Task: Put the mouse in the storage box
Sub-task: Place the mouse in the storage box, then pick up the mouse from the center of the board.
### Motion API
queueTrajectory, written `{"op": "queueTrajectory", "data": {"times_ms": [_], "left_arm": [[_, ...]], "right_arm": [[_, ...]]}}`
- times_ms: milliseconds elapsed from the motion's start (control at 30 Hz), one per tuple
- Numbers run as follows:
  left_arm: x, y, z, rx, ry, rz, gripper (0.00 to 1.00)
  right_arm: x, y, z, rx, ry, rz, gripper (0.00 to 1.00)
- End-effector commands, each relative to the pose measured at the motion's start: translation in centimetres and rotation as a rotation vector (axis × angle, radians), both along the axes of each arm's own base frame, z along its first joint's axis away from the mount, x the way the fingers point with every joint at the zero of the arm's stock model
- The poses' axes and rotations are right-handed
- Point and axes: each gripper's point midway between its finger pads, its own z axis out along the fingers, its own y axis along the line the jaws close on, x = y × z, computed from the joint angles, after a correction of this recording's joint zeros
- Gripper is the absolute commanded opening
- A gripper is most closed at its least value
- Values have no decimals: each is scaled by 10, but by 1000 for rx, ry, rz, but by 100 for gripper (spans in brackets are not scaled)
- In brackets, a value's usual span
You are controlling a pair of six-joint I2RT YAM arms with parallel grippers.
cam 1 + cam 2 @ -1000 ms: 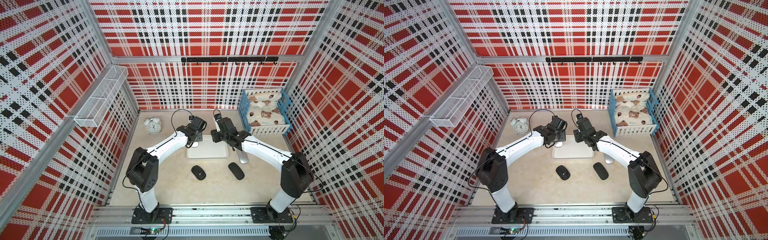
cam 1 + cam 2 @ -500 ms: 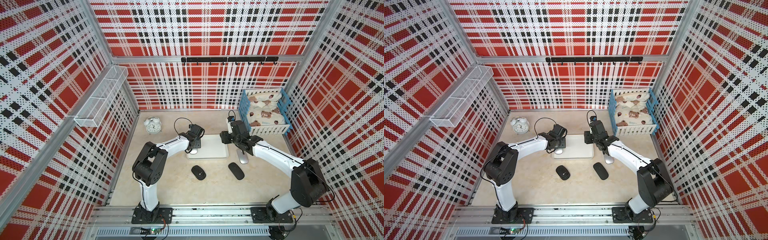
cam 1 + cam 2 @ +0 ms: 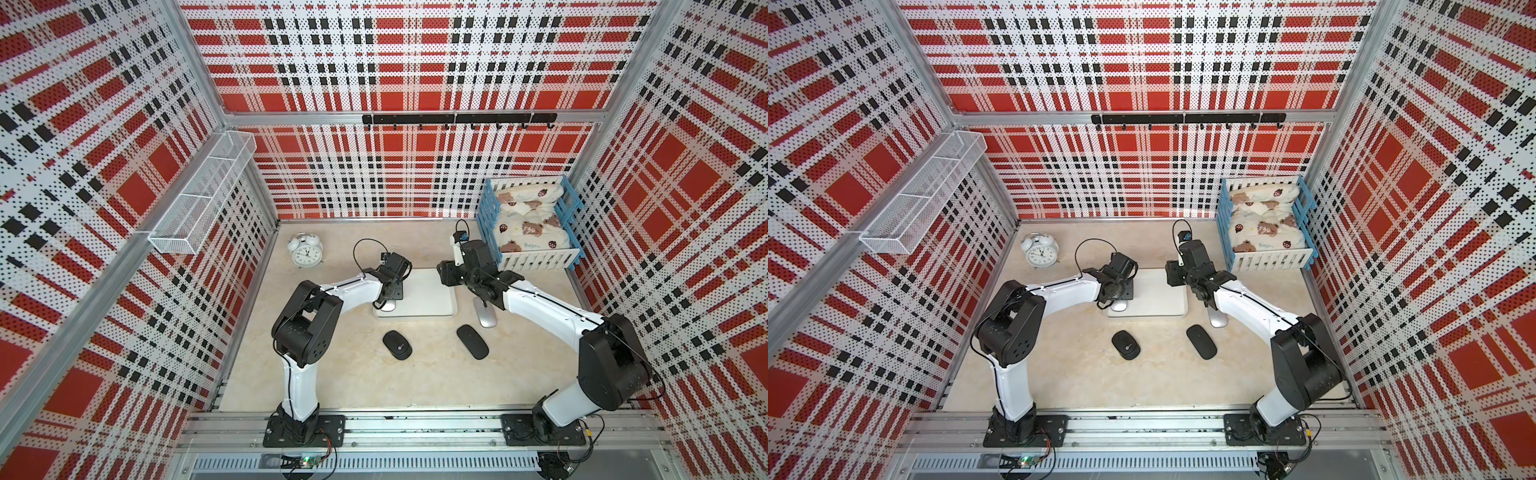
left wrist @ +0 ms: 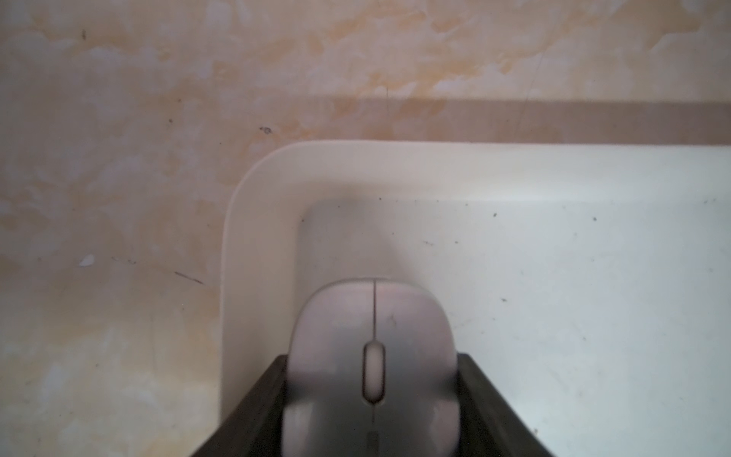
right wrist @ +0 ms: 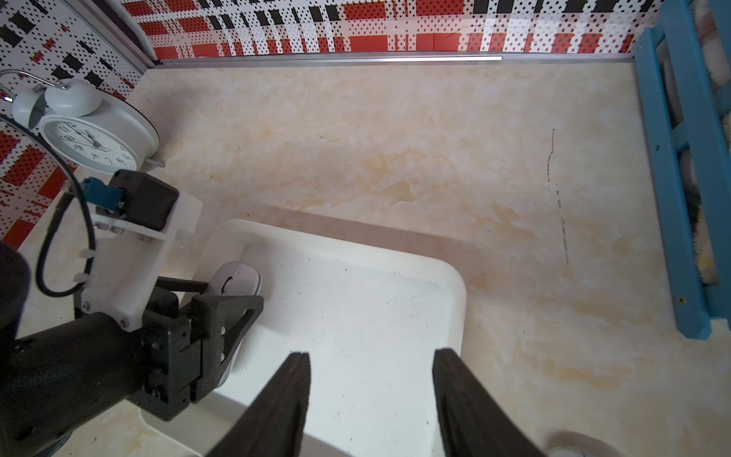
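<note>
White alarm clock [image 3: 306, 253] stands well apart from blue crate [image 3: 485, 220].

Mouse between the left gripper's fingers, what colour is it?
Pale grey mouse; clearest in left wrist view.

Readable marks: only the clock dial

The white twin-bell alarm clock [image 5: 89, 144] carries a ring of black hour numerals on its white face. They are legible in the right wrist view, and in both top views [image 3: 306, 252] they are too small to make out singly. The bear-print bedding [image 3: 528, 232] bears a short word in blue letters, too small to read. One black mouse [image 3: 397, 344] shows a small pale round mark that cannot be read.
</note>
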Motion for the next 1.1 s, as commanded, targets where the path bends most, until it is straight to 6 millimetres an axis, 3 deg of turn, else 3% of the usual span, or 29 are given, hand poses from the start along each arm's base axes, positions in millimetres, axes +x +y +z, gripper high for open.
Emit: {"op": "queueTrajectory", "data": {"times_ms": [0,200,367,567,800,933,1067], "left_arm": [[-2,-1,-8,44,5,-12,47],[-1,-5,-4,62,3,-16,56],[1,-7,10,48,-21,-13,64],[7,-14,40,17,-66,-12,73],[12,-14,80,1,-119,3,75],[-7,-17,103,-32,-143,-4,74],[-54,-27,99,-126,-90,-15,73]], "right_arm": [[7,7,5,8,-21,13,57],[7,8,6,16,-23,19,57],[7,8,8,7,-31,21,57],[7,7,11,-2,-40,24,57],[7,6,14,-5,-50,25,57],[-1,9,13,-18,-39,75,57],[-15,2,3,41,4,107,61]]}}
